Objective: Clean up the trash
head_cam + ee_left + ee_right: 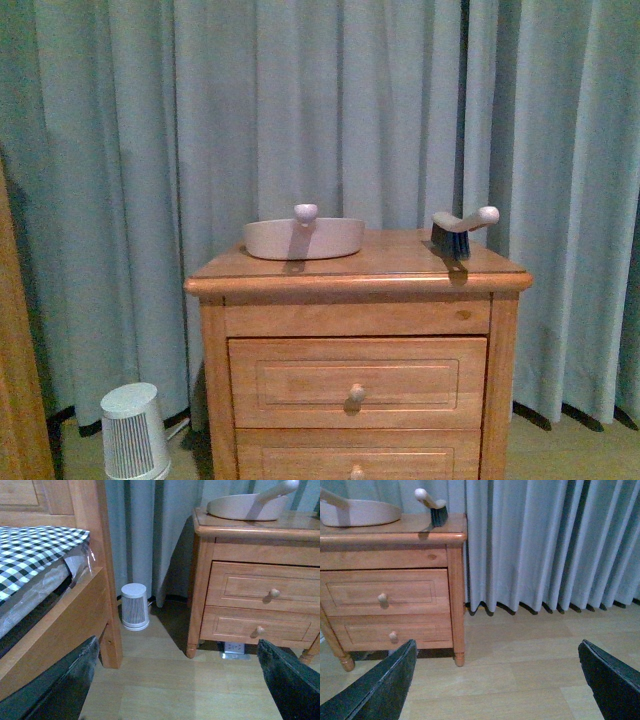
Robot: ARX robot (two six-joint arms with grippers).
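Observation:
No wad of white tissue paper shows in any view; the trash is out of view. A beige dustpan [304,237] lies on top of the wooden nightstand [358,275], with a small hand brush [456,231] to its right. The dustpan also shows in the left wrist view [247,506] and the right wrist view [357,511], the brush in the right wrist view [436,509]. My left gripper [182,685] is open and empty, high over the wooden floor. My right gripper [500,685] is open and empty over the floor to the right of the nightstand. Neither arm shows in the front view.
A small white ribbed bin [133,432] stands on the floor left of the nightstand, also in the left wrist view [135,606]. A wooden bed frame [95,570] with checked bedding [35,550] is to the left. Grey curtains [320,110] hang behind.

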